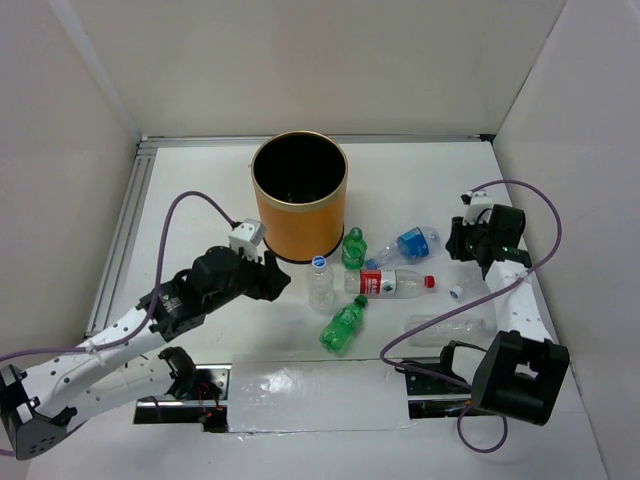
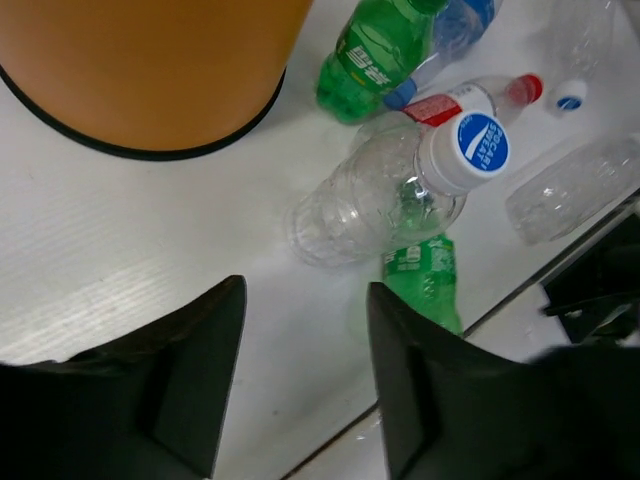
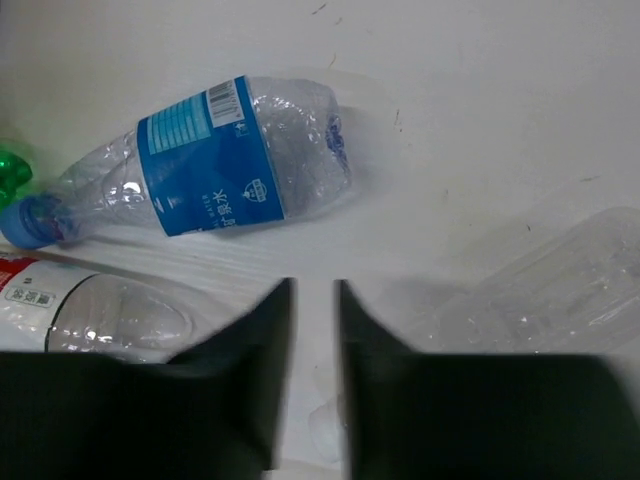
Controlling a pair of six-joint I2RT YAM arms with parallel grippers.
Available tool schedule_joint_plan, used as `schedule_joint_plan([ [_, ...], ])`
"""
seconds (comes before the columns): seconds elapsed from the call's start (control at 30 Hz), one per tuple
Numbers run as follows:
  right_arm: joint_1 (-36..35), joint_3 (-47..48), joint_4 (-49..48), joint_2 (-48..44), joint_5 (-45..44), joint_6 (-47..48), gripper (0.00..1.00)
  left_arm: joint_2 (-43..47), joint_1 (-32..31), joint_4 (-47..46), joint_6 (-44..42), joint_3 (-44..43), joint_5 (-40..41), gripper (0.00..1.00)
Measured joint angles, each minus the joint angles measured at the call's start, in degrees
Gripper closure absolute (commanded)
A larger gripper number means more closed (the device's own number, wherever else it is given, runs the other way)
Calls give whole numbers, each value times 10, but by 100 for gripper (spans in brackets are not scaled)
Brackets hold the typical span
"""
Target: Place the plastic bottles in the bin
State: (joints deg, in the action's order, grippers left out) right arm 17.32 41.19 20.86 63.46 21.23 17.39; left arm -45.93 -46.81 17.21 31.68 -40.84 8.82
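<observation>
L hand (image 2: 305, 300) open, empty | R hand (image 3: 313, 292) slightly parted, empty | risk: upright clear bottle (image 2: 375, 205) tips w/ off-centre grab, nudges green bottle (image 2: 425, 282)

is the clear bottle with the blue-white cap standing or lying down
Upright: the clear bottle stands on its base with its cap facing up, unlike the green bottle lying flat beside it.

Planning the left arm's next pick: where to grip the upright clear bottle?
Probably mid-body on the upright clear bottle, from the left gripper's side: that side is bare, while the red-labelled bottle lies close on its right.
</observation>
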Motion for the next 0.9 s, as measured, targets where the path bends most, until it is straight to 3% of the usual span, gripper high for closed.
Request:
schedule_joint_plan([
  [0.03,1,0,2,0,5,1,87,-2,-9,-2,2,0,9,50],
  [0.07,1,0,3,0,9,5,81,-5,-16,-5,3,0,17,50],
  [0.1,1,0,5,0,11,6,49,-9,-21,-7,3,0,23,45],
  [0.13,2,0,8,1,14,6,24,-15,-27,-10,3,0,26,38],
  [0.17,2,0,10,2,17,7,8,-22,-31,-14,2,0,28,13],
  [0.2,2,0,11,4,19,11,0,-31,-35,-18,2,0,27,1],
  [0.57,2,6,19,46,44,27,0,-151,-160,-117,-16,6,65,1],
  [0.7,2,9,21,50,50,27,0,-197,-196,-185,-53,7,128,1],
  [0.9,2,9,23,61,63,29,0,-303,-202,-234,-89,-9,234,1],
])
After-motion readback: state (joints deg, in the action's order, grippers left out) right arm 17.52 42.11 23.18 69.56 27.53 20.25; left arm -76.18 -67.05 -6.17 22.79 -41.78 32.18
